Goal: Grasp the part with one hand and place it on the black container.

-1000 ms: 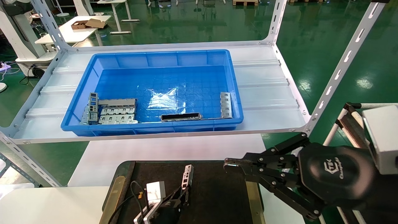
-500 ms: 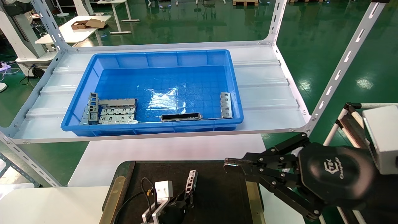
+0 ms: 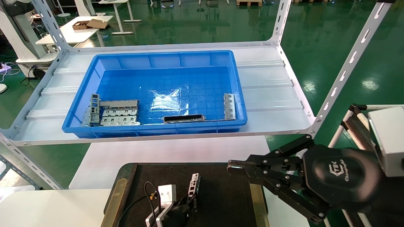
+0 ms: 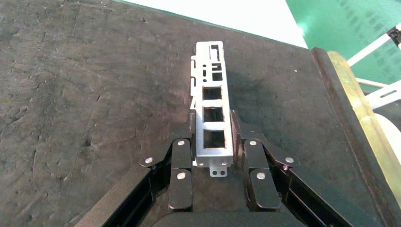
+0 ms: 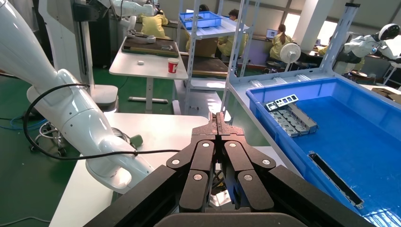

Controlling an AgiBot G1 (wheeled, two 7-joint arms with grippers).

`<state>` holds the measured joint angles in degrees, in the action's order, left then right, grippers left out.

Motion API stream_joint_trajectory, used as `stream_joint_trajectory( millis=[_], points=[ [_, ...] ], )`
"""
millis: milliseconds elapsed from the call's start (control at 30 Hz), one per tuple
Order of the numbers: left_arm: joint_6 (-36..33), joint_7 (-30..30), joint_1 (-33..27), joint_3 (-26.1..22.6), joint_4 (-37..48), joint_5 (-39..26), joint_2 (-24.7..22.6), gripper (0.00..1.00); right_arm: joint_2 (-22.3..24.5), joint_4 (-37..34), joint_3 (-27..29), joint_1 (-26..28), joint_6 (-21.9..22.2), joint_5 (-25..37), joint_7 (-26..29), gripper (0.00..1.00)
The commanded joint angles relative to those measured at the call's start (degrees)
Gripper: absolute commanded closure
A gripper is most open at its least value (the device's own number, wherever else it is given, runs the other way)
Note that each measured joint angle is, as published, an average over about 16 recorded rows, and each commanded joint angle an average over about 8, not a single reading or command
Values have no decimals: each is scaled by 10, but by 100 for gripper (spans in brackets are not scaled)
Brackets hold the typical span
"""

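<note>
Part-handling is under way at the near edge of the scene, but the biggest thing in sight is the white shelf [image 3: 271, 94] across the far half, carrying the big blue crate [image 3: 157, 63]. Inside the crate, a cluster of flat grey stamped plates [image 3: 118, 116] lies at its near left corner, a long bar with a black face [image 3: 183, 118] rests along the near wall, and another grey piece [image 3: 229, 106] sits at the near right corner.

Nearer, on the white table [image 3: 104, 157], lies the black container [image 3: 221, 195], brass-coloured strips along its left and right sides.

On the right, the right gripper [image 3: 232, 167] hovers just past the container's far right corner, its fingers pressed together with nothing between them.

Over the container's middle, the left gripper [image 4: 213, 135] pinches the part [image 4: 212, 109] by its near end, one finger on each long side. The part points away toward the far side, low over the dark surface; whether it touches the surface I cannot tell
</note>
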<state>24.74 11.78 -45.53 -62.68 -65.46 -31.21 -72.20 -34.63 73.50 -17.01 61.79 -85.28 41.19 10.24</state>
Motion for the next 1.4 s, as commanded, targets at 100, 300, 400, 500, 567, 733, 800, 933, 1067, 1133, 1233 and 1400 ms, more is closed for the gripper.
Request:
stream_joint_trajectory(
  millis=[100,300,400,500,567,733,800,933,1067,1133,1233,1400],
  points=[
    [-4,5,0,5,14,-11,-8,60,0,0,0,0,0,0,0,55],
    [-14,15,5,14,32,-33,-18,0,0,0,0,0,0,0,0,0],
    [-20,20,7,19,39,-44,-21,0,0,0,0,0,0,0,0,0],
    [-25,26,8,24,43,-53,-23,0,0,0,0,0,0,0,0,0],
    [-29,30,9,28,42,-60,-23,0,0,0,-1,0,0,0,0,0],
    [-44,37,11,37,22,-76,-9,0,0,0,-1,0,0,0,0,0],
    [-56,39,13,40,7,-81,4,0,0,0,-1,0,0,-1,0,0],
    [-94,42,16,44,-32,-87,48,0,0,0,-1,0,0,-1,0,0],
    [-149,44,16,47,-73,-90,108,0,0,0,-1,0,0,-1,-1,0],
    [-180,46,16,51,-89,-89,139,0,0,0,-1,0,0,-1,-1,0],
    [-228,48,16,58,-104,-89,182,0,0,0,-1,0,1,-1,-1,0],
    [-314,41,14,82,-110,-89,241,0,1,0,-1,0,1,-1,-1,0]
  ],
)
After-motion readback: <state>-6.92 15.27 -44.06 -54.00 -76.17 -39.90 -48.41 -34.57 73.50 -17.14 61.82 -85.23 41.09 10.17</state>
